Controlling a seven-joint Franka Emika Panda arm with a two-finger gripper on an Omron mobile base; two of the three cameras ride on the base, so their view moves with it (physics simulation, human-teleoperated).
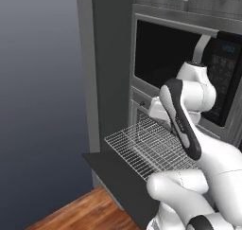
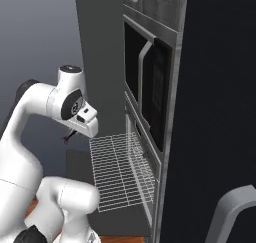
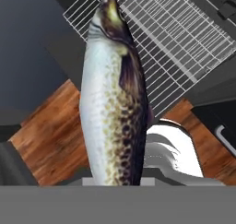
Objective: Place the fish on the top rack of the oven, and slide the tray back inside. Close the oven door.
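The fish (image 3: 113, 103), silver with a dark speckled back, stands close in the hand view, its head toward the top rack (image 3: 175, 38). My gripper (image 2: 73, 134) is shut on the fish, which hides the fingertips. The silver wire rack (image 1: 146, 148) is slid out of the oven (image 2: 136, 147) over the lowered oven door (image 1: 116, 174). My hand hangs just off the rack's outer edge (image 2: 95, 152), a little above rack level.
A black microwave (image 1: 170, 54) with a keypad and vertical handle (image 2: 142, 72) sits above the oven. A tall grey cabinet side (image 1: 106, 68) borders the oven on the left. Wooden floor (image 1: 80, 210) lies below the door. My own arm links (image 1: 182, 120) cross over the rack.
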